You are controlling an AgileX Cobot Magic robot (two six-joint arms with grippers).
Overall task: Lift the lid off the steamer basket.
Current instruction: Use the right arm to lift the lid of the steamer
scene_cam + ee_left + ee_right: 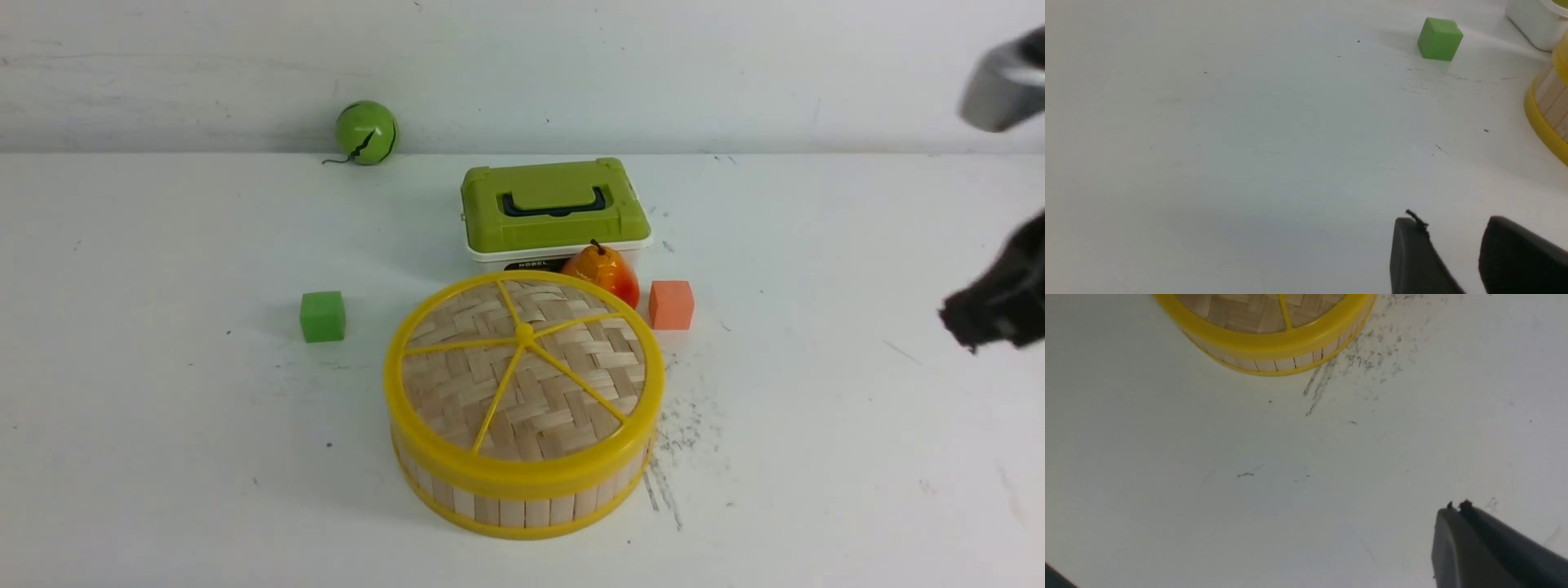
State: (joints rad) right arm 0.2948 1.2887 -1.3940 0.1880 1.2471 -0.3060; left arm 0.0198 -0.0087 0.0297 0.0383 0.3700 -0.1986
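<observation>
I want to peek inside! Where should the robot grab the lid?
Probably the lid's thick yellow rim, at its right edge, from the right: the top is flat, with only a small knob, and the right pincer hangs on that side.

Small toys on a white table (163,408).
A green ball (366,132) sits at the far edge; an orange fruit (606,273) stands before the green-lidded box (553,204), an orange cube (671,305) beside it, a green cube (322,316) well left.

A lab-style test bench is shown: a scuffed white table (163,490) is set against a blank wall (653,65), and a green block (322,316), an orange block (671,305), a pear (608,273) and a steamer basket (522,510) are laid out mid-frame.
</observation>
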